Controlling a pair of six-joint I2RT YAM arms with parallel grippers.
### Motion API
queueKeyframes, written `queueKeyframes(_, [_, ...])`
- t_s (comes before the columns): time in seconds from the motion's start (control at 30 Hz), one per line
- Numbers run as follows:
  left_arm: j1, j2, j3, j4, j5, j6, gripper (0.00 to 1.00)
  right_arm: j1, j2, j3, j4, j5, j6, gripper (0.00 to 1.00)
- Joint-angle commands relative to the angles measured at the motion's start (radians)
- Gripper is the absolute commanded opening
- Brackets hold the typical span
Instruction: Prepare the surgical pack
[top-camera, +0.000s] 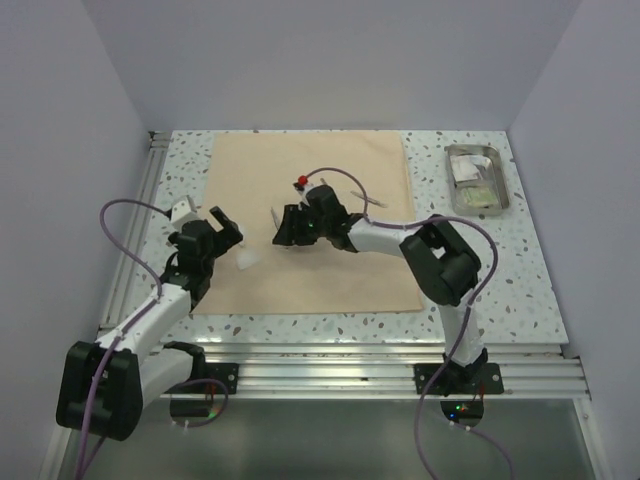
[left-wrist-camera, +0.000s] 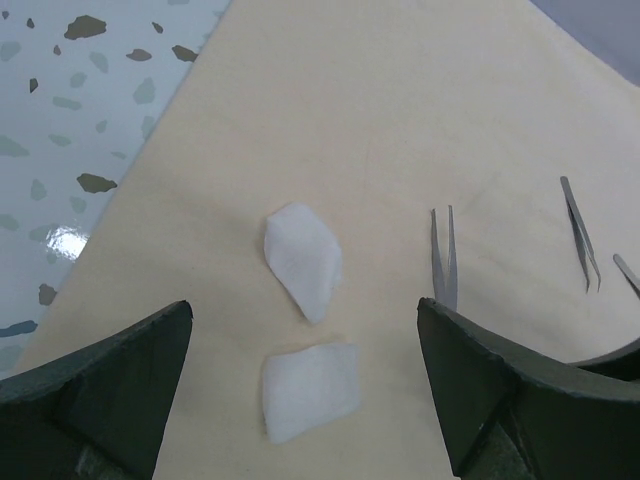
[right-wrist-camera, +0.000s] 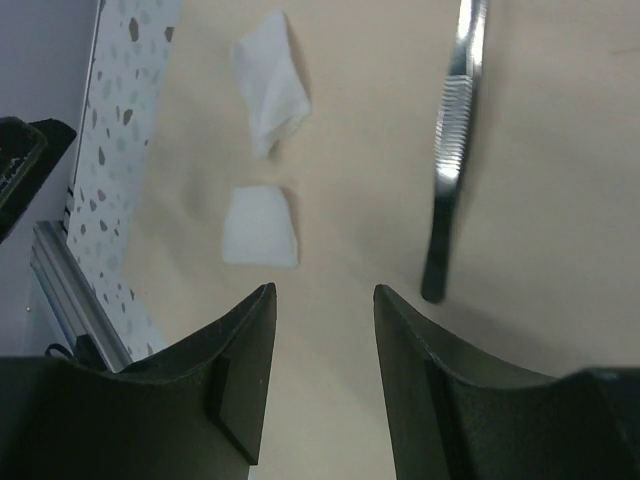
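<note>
Far left, speckled tabletop (top-camera: 520, 280) shows beside the cloth's edge, and the left arm comes up from its base at the near-left corner, a purple cable looping over it. Its wrist hangs over the left margin of the tan cloth (top-camera: 330, 170). The left fingers (left-wrist-camera: 110, 380) stand wide apart with nothing gripped. The cloth lies flat below them.

In the gap ahead of them lie two white sachets, one (left-wrist-camera: 303, 260) farther off and one (left-wrist-camera: 308, 390) nearer, close together but not touching. Just right of those are the thin metal instruments: one pair of tweezers (left-wrist-camera: 443, 255) near the right finger, and another (left-wrist-camera: 580, 235) well apart, further right.

Centre cloth now – the right arm folds hard at the elbow and reaches leftward from its near-right base, forearm low across the cloth. From above, instruments show beside and beyond its wrist. The right fingers (right-wrist-camera: 230, 370) are at a narrow gap and hold nothing. The tweezers (right-wrist-camera: 455, 140) lie to one side of them and the sachets to the other.

Far right, off the cloth, the steel tray (top-camera: 476, 148) sits on the tabletop with more sachets (top-camera: 475, 180) inside.
</note>
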Motion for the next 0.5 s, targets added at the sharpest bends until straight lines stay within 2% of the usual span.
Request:
queueKeyframes(0.0, [0.009, -0.041, -0.012, -0.002, -0.051, -0.046, 0.98, 0.043, 0.077, 0.158, -0.066, -0.057, -0.083, 0.48])
queueKeyframes(0.23, [0.009, -0.086, -0.029, 0.007, -0.039, -0.047, 0.97, 0.09, 0.239, 0.353, -0.148, -0.063, -0.095, 0.49])
queueKeyframes(0.47, [0.009, -0.101, -0.032, 0.012, -0.028, -0.038, 0.98, 0.11, 0.309, 0.394, -0.152, -0.074, -0.084, 0.48])
